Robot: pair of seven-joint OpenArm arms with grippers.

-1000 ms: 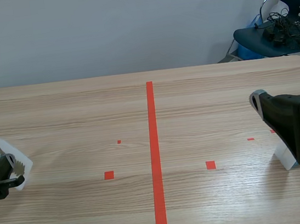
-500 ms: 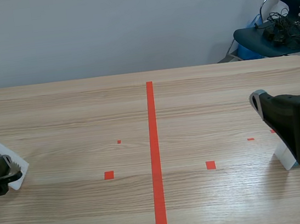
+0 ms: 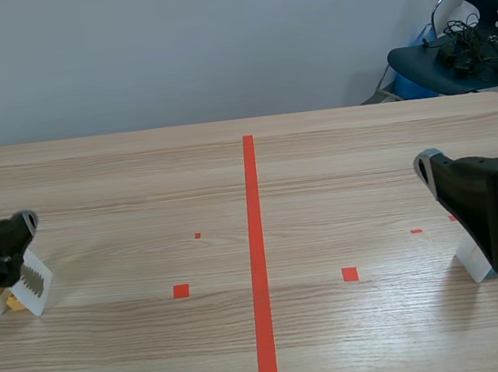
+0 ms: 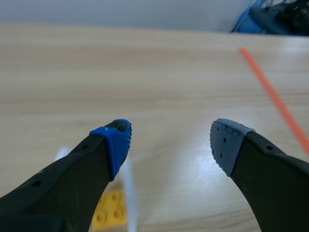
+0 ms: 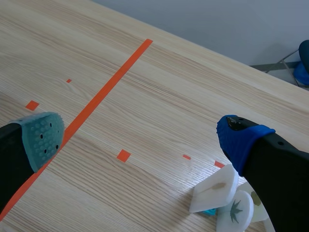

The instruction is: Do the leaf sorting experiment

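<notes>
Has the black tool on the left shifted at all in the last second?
Yes. The left tool moved up and away from the white card.

Left gripper (image 4: 171, 140) lifted off white card (image 3: 32, 283), fingers now apart.

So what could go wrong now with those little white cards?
1. The left gripper is open, and the white card, with a yellow block at its foot, stands just below one finger. A small nudge could tip it over.
2. By the right gripper, the leaf cards crowd together next to one finger. Grabbing one might knock the others.
</notes>
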